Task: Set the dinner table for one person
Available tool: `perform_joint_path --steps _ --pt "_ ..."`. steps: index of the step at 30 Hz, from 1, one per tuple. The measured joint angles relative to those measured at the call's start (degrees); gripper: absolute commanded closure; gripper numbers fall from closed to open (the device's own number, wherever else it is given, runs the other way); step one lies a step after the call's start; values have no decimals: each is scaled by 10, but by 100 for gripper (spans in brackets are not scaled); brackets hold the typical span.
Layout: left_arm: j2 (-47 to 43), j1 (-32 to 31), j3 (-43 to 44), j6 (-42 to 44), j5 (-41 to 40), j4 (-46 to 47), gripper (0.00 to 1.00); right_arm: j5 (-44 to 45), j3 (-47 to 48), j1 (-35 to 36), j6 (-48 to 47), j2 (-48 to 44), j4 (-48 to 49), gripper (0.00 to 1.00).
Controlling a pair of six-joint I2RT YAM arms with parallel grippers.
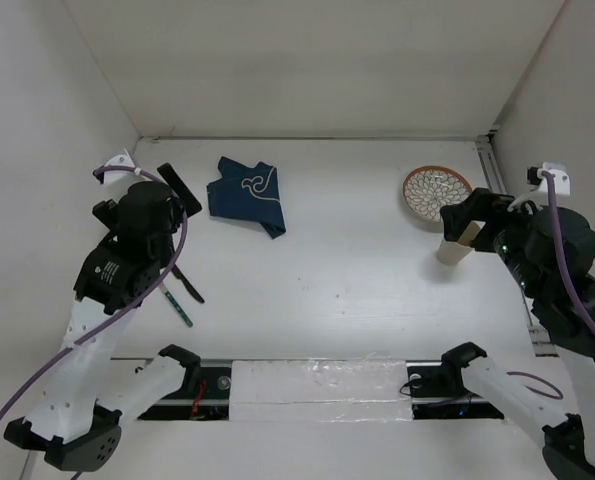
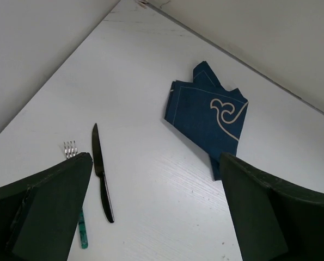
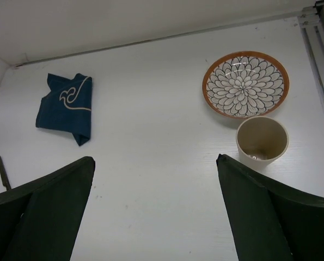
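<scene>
The white dinner table carries a folded dark blue cloth at the back left. A patterned plate with an orange rim lies at the back right, with a beige cup upright just in front of it. A black knife and a green-handled fork lie side by side at the left. My left gripper is open and empty above the knife and fork. My right gripper is open and empty, above and near the cup and plate.
White walls close the table at the back and both sides. A metal rail runs along the right edge. The arm bases and a taped strip line the near edge. The cloth also shows in both wrist views.
</scene>
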Motion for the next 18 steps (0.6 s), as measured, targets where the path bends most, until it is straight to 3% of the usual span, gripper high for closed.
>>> perform_joint_path --steps 8,13,18 --pt "14 0 -31 -23 69 34 0 -6 -11 0 0 -32 17 0" --pt "85 6 -47 -67 130 85 0 -43 -34 0 0 -26 38 0" --pt "197 120 -100 -101 291 198 0 -118 -70 0 2 2 75 0"
